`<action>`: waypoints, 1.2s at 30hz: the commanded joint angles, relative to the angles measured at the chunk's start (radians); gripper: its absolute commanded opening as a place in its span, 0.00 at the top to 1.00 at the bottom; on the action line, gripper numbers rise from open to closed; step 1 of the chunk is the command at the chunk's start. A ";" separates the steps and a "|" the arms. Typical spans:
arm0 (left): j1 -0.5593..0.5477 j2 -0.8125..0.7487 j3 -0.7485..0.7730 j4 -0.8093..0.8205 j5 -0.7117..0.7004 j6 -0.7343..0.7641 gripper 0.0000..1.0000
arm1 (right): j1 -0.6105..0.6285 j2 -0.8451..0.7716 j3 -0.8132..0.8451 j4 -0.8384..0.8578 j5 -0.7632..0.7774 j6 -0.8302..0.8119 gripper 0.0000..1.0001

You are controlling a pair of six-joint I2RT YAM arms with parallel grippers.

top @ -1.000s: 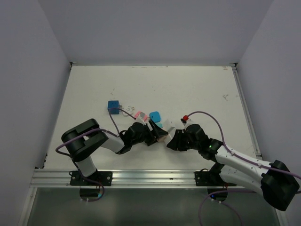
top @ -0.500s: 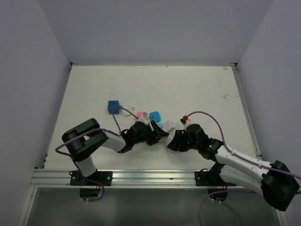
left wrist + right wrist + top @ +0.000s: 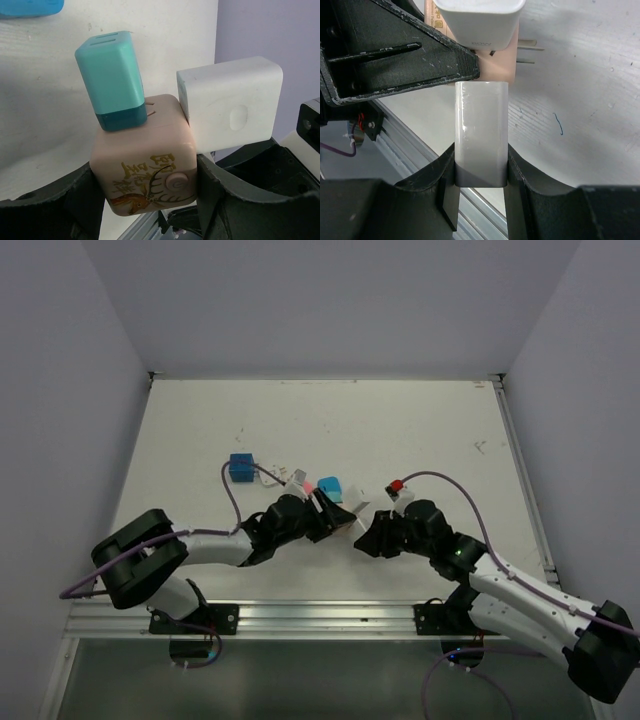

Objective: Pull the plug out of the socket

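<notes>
A beige cube socket point(image 3: 145, 170) with a deer print sits between the fingers of my left gripper point(image 3: 147, 195), which is shut on it. A teal plug point(image 3: 112, 80) stands in its top face with a little of its prongs showing. A large white adapter point(image 3: 232, 107) is on the side face. My right gripper point(image 3: 481, 170) is shut on a slim white plug point(image 3: 481, 130) whose far end meets the cube point(image 3: 502, 65). In the top view the two grippers meet at the socket point(image 3: 347, 525) near the table's middle front.
A dark blue cube point(image 3: 241, 467), a light blue block point(image 3: 330, 486) and small pink and white pieces point(image 3: 298, 478) lie just behind the grippers. The left finger point(image 3: 395, 65) crosses the right wrist view. A metal rail point(image 3: 320, 618) runs along the near edge.
Both grippers, with the socket between them, have moved slightly up. The left arm's elbow has swung out to the left and lower.
</notes>
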 commanded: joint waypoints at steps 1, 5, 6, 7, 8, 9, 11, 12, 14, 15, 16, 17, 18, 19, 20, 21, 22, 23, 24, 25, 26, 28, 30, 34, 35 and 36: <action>0.075 -0.077 0.077 -0.032 -0.307 0.142 1.00 | 0.002 -0.067 0.016 -0.226 -0.073 -0.019 1.00; 0.077 -0.135 0.112 -0.073 -0.393 0.215 1.00 | 0.003 -0.123 0.033 -0.276 -0.053 -0.027 1.00; 0.079 -0.143 0.118 -0.078 -0.408 0.225 1.00 | 0.002 -0.127 0.038 -0.284 -0.053 -0.027 1.00; 0.079 -0.151 0.121 -0.079 -0.434 0.243 1.00 | 0.002 -0.133 0.041 -0.287 -0.054 -0.025 1.00; 0.082 -0.163 0.123 -0.076 -0.450 0.251 1.00 | 0.002 -0.135 0.042 -0.286 -0.056 -0.025 1.00; 0.082 -0.169 0.124 -0.075 -0.465 0.257 1.00 | 0.002 -0.134 0.042 -0.283 -0.065 -0.022 1.00; 0.080 -0.183 0.127 -0.072 -0.517 0.280 1.00 | 0.002 -0.126 0.042 -0.279 -0.076 -0.020 1.00; 0.082 -0.186 0.132 -0.070 -0.533 0.284 1.00 | 0.002 -0.124 0.042 -0.276 -0.088 -0.020 1.00; 0.086 -0.184 0.134 -0.058 -0.568 0.303 1.00 | 0.002 -0.133 0.041 -0.281 -0.094 -0.022 1.00; 0.088 -0.183 0.140 -0.039 -0.577 0.312 1.00 | 0.002 -0.140 0.039 -0.284 -0.097 -0.023 1.00; 0.089 -0.181 0.143 -0.030 -0.586 0.333 1.00 | 0.002 -0.144 0.041 -0.289 -0.100 -0.025 1.00; 0.089 -0.177 0.147 -0.024 -0.611 0.340 1.00 | 0.002 -0.156 0.041 -0.299 -0.100 -0.025 1.00; 0.092 -0.175 0.155 -0.021 -0.623 0.346 1.00 | 0.002 -0.160 0.041 -0.304 -0.102 -0.025 1.00; 0.091 -0.174 0.154 -0.010 -0.648 0.360 1.00 | 0.002 -0.164 0.041 -0.316 -0.104 -0.028 1.00; 0.094 -0.175 0.152 0.011 -0.657 0.366 1.00 | 0.002 -0.169 0.042 -0.322 -0.104 -0.028 1.00; 0.095 -0.175 0.152 0.020 -0.662 0.370 1.00 | 0.002 -0.179 0.041 -0.325 -0.104 -0.027 1.00; 0.103 -0.174 0.151 0.031 -0.662 0.387 1.00 | 0.002 -0.187 0.036 -0.326 -0.105 -0.024 1.00; 0.108 -0.174 0.152 0.048 -0.655 0.393 1.00 | 0.002 -0.195 0.031 -0.319 -0.104 -0.016 1.00; 0.111 -0.177 0.155 0.054 -0.651 0.400 1.00 | 0.002 -0.202 0.028 -0.313 -0.101 -0.013 1.00; 0.112 -0.180 0.155 0.062 -0.646 0.424 1.00 | 0.003 -0.212 0.022 -0.309 -0.097 -0.004 1.00; 0.111 -0.193 0.157 0.066 -0.633 0.433 1.00 | 0.002 -0.215 0.022 -0.300 -0.078 -0.002 1.00; 0.108 -0.212 0.157 0.067 -0.611 0.453 1.00 | 0.002 -0.206 0.015 -0.274 -0.059 0.013 1.00; 0.109 -0.252 0.158 0.042 -0.574 0.473 1.00 | 0.002 -0.190 0.005 -0.240 -0.024 0.033 1.00; 0.109 -0.339 0.155 -0.028 -0.495 0.562 1.00 | 0.002 -0.097 -0.005 -0.123 0.036 0.070 1.00; 0.109 -0.377 0.157 -0.074 -0.478 0.580 1.00 | -0.001 -0.045 -0.002 -0.102 0.051 0.076 1.00; 0.109 -0.396 0.158 -0.097 -0.462 0.603 1.00 | -0.003 -0.022 -0.004 -0.079 0.064 0.082 1.00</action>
